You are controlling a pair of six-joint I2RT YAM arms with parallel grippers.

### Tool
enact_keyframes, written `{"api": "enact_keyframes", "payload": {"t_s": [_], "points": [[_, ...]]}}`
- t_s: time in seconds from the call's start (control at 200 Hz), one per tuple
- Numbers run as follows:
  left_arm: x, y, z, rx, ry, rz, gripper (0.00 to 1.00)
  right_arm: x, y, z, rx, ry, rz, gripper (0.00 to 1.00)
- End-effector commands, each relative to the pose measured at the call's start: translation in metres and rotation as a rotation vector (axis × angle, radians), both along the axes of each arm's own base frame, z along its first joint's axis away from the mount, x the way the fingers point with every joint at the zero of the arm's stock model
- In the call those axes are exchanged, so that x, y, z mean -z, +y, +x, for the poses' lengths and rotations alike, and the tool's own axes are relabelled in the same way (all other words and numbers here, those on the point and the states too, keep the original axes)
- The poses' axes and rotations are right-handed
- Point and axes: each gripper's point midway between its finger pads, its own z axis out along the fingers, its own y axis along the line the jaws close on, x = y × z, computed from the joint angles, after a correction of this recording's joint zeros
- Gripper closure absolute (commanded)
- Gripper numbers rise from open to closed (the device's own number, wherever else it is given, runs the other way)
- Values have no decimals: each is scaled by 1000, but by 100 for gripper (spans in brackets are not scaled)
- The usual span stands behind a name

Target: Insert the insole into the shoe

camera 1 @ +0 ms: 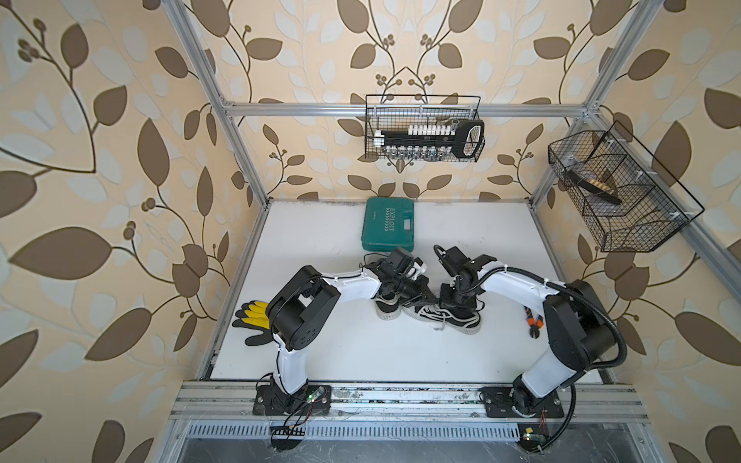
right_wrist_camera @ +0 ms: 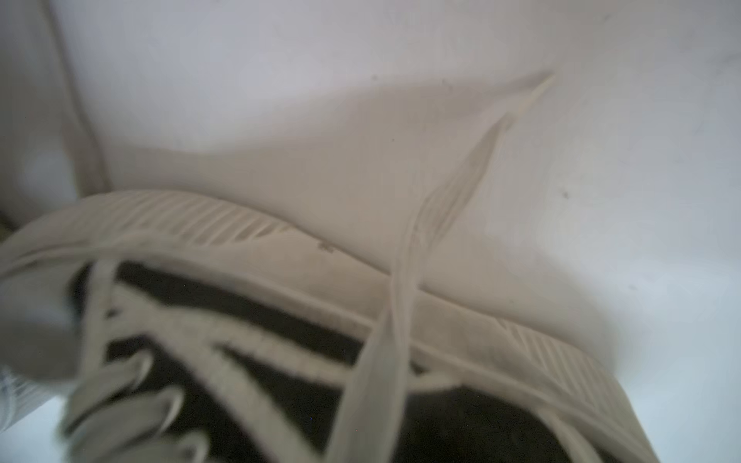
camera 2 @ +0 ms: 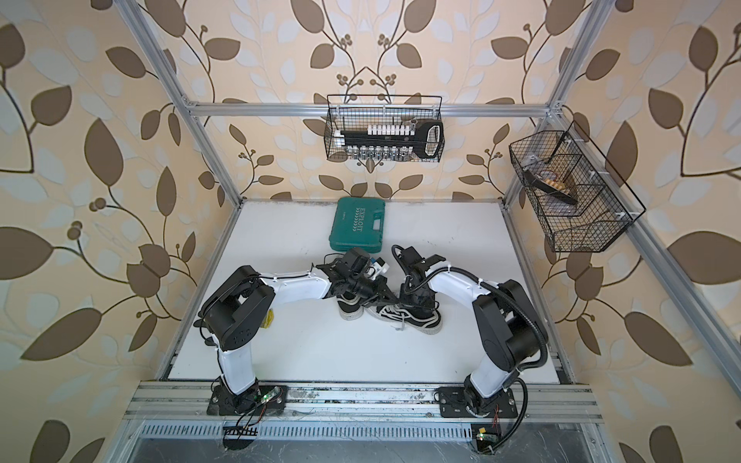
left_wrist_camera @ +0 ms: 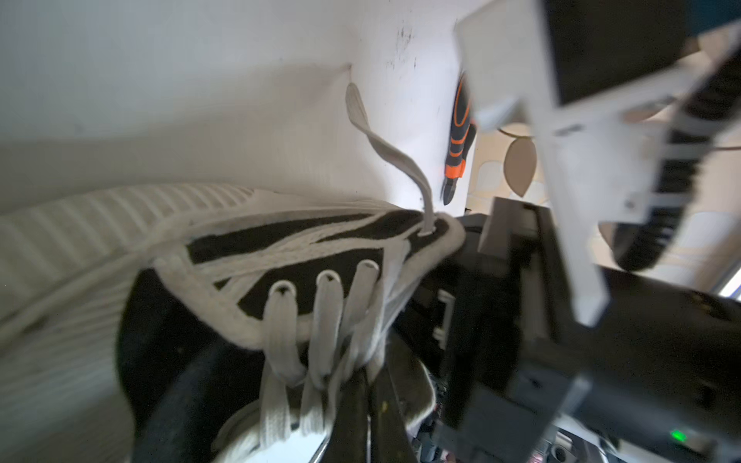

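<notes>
A black sneaker with white laces and sole, the shoe [camera 1: 453,320] [camera 2: 417,320], lies across the table's middle. My left gripper [camera 1: 428,298] [camera 2: 395,298] is at its laced front. In the left wrist view its dark fingers [left_wrist_camera: 357,413] press together, shut, beside the laces [left_wrist_camera: 320,320]; whether they pinch anything is unclear. My right gripper [camera 1: 453,302] [camera 2: 417,300] points down over the shoe's opening, its fingertips hidden. The right wrist view shows only the blurred shoe [right_wrist_camera: 280,332] and a loose lace [right_wrist_camera: 401,312]. The insole is hidden.
A second black sneaker [camera 1: 388,310] stands just left of the first. A green tool case [camera 1: 388,224] lies behind. Yellow-black gloves [camera 1: 252,316] are at the left edge, orange pliers [camera 1: 533,322] at the right. Wire baskets [camera 1: 423,128] [camera 1: 617,192] hang on the walls.
</notes>
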Motion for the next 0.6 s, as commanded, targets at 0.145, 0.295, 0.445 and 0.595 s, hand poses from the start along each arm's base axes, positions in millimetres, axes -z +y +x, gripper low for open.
{"api": "enact_keyframes", "payload": {"t_s": [0.145, 0.295, 0.445, 0.595], "points": [[-9, -1, 0, 53, -141, 176, 100, -62, -37, -11, 50, -151, -98, 100], [4, -14, 1, 91, -176, 287, 100, -90, -70, -34, 125, -243, -117, 100], [37, -41, -4, 165, -148, 367, 100, -81, -87, -47, 139, -225, -115, 100], [66, -54, -7, 198, -111, 408, 78, -79, -89, -43, 77, -214, -131, 89]]}}
